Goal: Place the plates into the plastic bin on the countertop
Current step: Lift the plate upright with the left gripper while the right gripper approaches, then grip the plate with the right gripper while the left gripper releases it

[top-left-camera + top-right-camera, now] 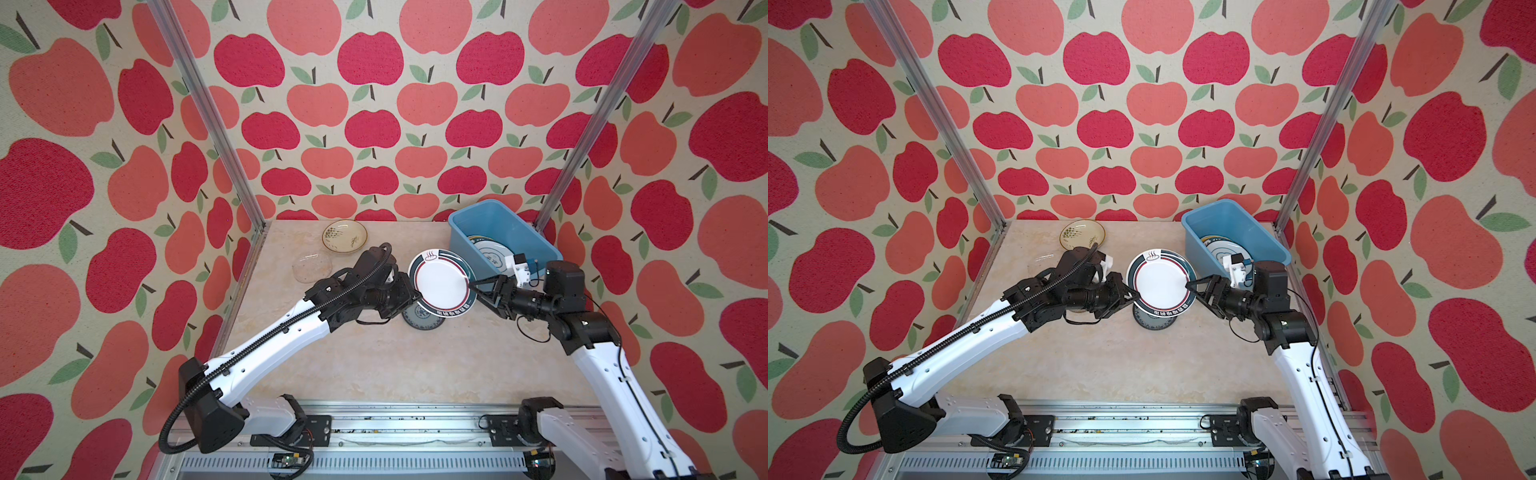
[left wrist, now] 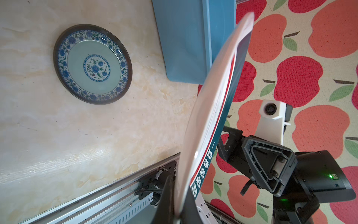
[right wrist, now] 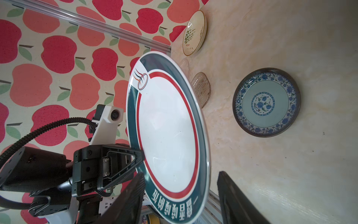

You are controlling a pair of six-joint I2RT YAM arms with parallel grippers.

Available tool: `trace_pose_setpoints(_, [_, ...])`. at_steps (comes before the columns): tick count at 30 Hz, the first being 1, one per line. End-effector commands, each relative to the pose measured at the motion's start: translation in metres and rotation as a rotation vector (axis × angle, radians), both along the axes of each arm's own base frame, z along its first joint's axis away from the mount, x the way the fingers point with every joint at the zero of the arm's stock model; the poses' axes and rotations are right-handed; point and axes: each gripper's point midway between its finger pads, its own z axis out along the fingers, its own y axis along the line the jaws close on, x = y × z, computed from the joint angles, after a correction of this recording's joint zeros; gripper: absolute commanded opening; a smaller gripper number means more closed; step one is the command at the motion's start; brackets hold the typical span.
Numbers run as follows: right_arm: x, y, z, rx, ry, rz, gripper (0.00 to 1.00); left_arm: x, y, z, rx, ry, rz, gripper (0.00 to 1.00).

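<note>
Two grippers, several plates and one bin, listed from the front edge of the countertop (image 1: pixel 374 365) to the far edge.

1. Small blue-patterned plate (image 1: pixel 417 323). It lies flat right of the countertop's middle. It has a blue floral border, a floral medallion and a dark edge. In both top views it is half hidden under item 2.

2. White dark-rimmed plate (image 1: pixel 440 284). It is tilted and held clear of the surface directly above item 1. My left gripper (image 1: pixel 417 296) has its fingers clamped together on the plate's left rim. The plate has a dark teal band, a thin red ring and a plain white centre. A steaming-bowl emblem in dark and orange lines sits on the far rim. A row of white Chinese characters runs along the near rim, and I cannot read them with certainty.

3. My right gripper (image 1: pixel 473 288). Its fingers are apart, one on either side of that plate's right rim. I cannot tell whether either pad touches it.

4. Clear glass plates (image 3: pixel 201 89). Two lie flat toward the left edge. One of them shows beside my left arm in a top view.

5. Cream plate (image 1: pixel 345 237). It sits near the far edge, left of the middle. It has a brown rim and a dark green plant drawing, with small marks too fine to read.

6. Plastic bin (image 1: pixel 459 237). It is light blue and stands in the far right corner. Inside, a second dark-rimmed plate (image 1: pixel 492 257) lies over a yellow-edged plate (image 1: pixel 473 238).
</note>
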Motion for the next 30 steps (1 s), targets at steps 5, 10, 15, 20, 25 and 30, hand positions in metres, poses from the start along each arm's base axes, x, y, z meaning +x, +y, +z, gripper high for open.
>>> trace_pose_setpoints(5, [0.021, 0.018, 0.027, 0.034, -0.081, 0.01, 0.35, 0.006, -0.013, 0.036, -0.109, -0.009, -0.001, 0.0])
trace_pose_setpoints(10, [0.033, 0.017, 0.036, 0.029, -0.11, -0.015, 0.13, 0.013, -0.016, 0.039, -0.158, 0.015, 0.028, 0.04])
trace_pose_setpoints(15, [0.043, 0.018, 0.041, 0.035, -0.112, -0.04, 0.05, 0.027, -0.017, 0.045, -0.185, 0.018, 0.045, 0.11])
trace_pose_setpoints(20, [0.058, 0.015, 0.045, 0.037, -0.094, -0.08, 0.0, 0.042, -0.013, 0.052, -0.18, 0.001, 0.059, 0.3])
trace_pose_setpoints(25, [0.087, -0.009, 0.054, 0.075, -0.066, -0.197, 0.0, 0.059, 0.001, 0.063, -0.162, -0.072, 0.092, 0.62])
trace_pose_setpoints(30, [0.12, -0.048, 0.052, 0.081, -0.023, -0.355, 0.0, 0.077, 0.018, 0.074, -0.117, -0.174, 0.121, 0.73])
